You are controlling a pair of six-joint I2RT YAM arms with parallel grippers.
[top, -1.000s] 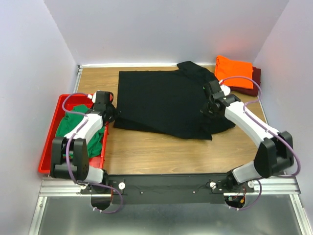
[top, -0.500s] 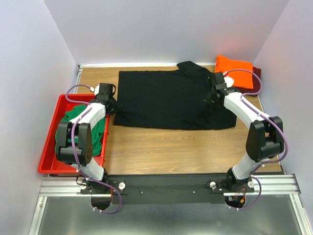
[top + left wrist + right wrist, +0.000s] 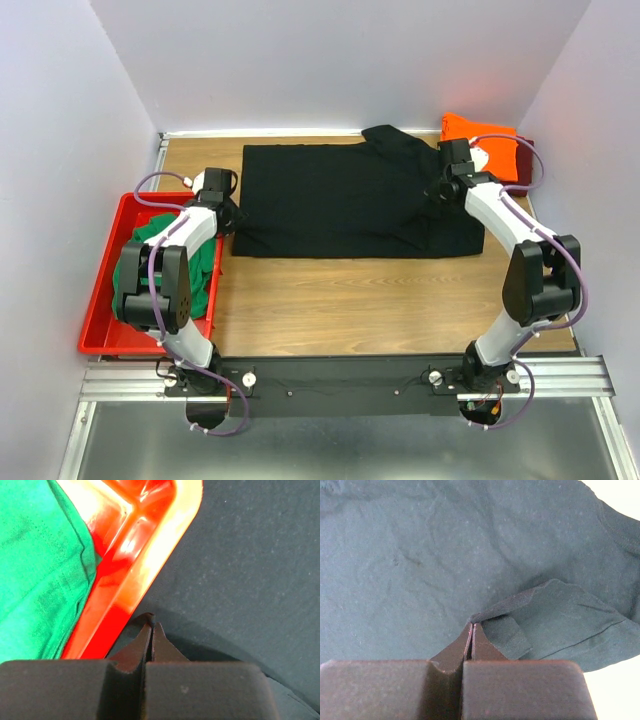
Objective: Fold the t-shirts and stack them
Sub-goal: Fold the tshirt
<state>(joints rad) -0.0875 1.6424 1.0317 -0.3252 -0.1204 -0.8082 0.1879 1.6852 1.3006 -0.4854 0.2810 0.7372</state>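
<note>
Black t-shirt: lying spread flat across the far half of the tabletop. Left arm: reaching low beside the far corner of the red tray, left fingers pressing together on the shirt's left edge. Right arm: stretching forward, right fingers pinching shut on a raised fold at the shirt's right side. Green t-shirt: sitting crumpled in the tray. Orange t-shirt: resting folded on the maroon t-shirt, far right corner.

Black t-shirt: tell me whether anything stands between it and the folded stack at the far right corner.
Nothing loose lies between them. The black t-shirt ends just short of the orange t-shirt, which lies on the maroon t-shirt. Only the right gripper, shut on the black cloth, and its wrist hang over that gap.
</note>
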